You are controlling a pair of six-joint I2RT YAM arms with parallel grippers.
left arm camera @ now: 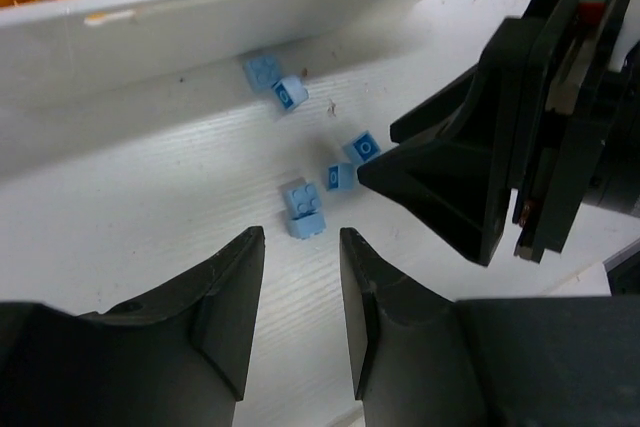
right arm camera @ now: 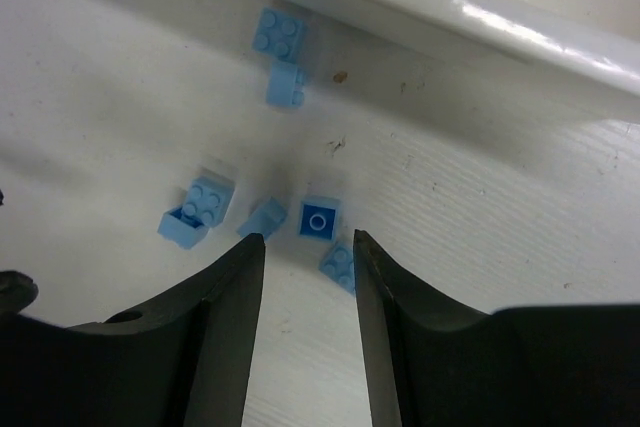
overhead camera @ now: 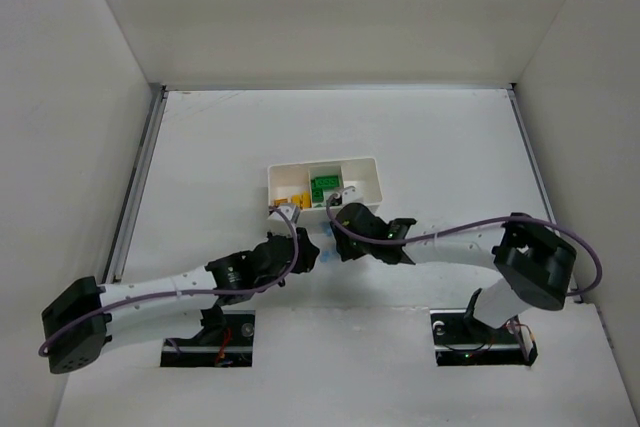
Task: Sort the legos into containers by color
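Note:
Several light blue legos lie loose on the table just in front of the white tray point(overhead camera: 372, 169). In the left wrist view the nearest one point(left arm camera: 305, 209) is just past my open, empty left gripper point(left arm camera: 302, 242); two more point(left arm camera: 364, 147) lie by the right gripper's finger point(left arm camera: 440, 172), and two point(left arm camera: 263, 70) sit by the tray wall point(left arm camera: 250, 7). My right gripper point(right arm camera: 308, 242) is open and empty above an upturned brick point(right arm camera: 319, 219), with others on both sides point(right arm camera: 198, 209). Yellow-orange legos point(overhead camera: 290, 199) fill the left compartment and green ones point(overhead camera: 323, 187) the middle.
Both grippers point(overhead camera: 308, 250) point(overhead camera: 338, 237) face each other closely over the blue bricks, a short way in front of the tray. The tray's right compartment point(overhead camera: 360, 179) shows only white. White walls enclose the table on three sides.

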